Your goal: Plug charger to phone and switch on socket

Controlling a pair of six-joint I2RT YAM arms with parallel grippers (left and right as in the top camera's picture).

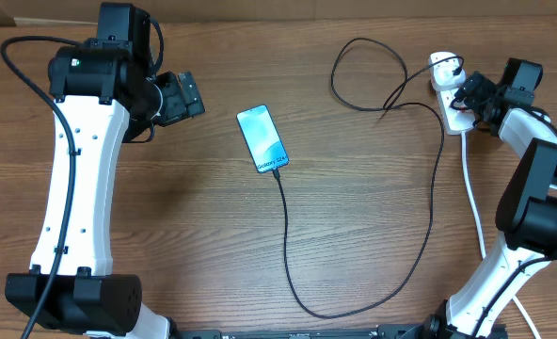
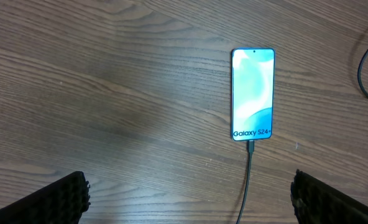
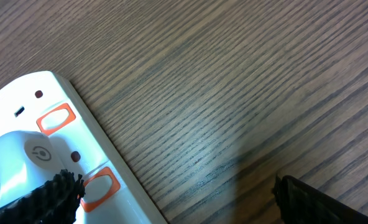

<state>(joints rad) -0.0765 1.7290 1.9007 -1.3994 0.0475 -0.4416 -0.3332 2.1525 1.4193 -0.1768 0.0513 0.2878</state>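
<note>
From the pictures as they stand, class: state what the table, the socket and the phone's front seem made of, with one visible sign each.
Table: wood or wood-look laminate, matte; brown grain lines. Socket: smooth white moulded plastic, it seems, with orange-red switches. Phone: probably a glass front; flat, evenly lit screen, thin dark rim.

Robotics lab bench, or a test station of that kind. Not domestic.

Evidence: two white-and-black jointed arms, left arm (image 1: 76, 179) and right arm (image 1: 533, 198), with bases at the lower corners of the overhead frame. A black cable (image 1: 70, 169) runs exposed down the left arm. The wood-grain table (image 1: 166, 235) fills nearly the whole frame. On it lie only a few items: phone (image 1: 262, 137) at centre, thin black charger (image 1: 429, 217), white socket (image 1: 455, 121) at upper right. The wrist views show the same wood grain.
</note>
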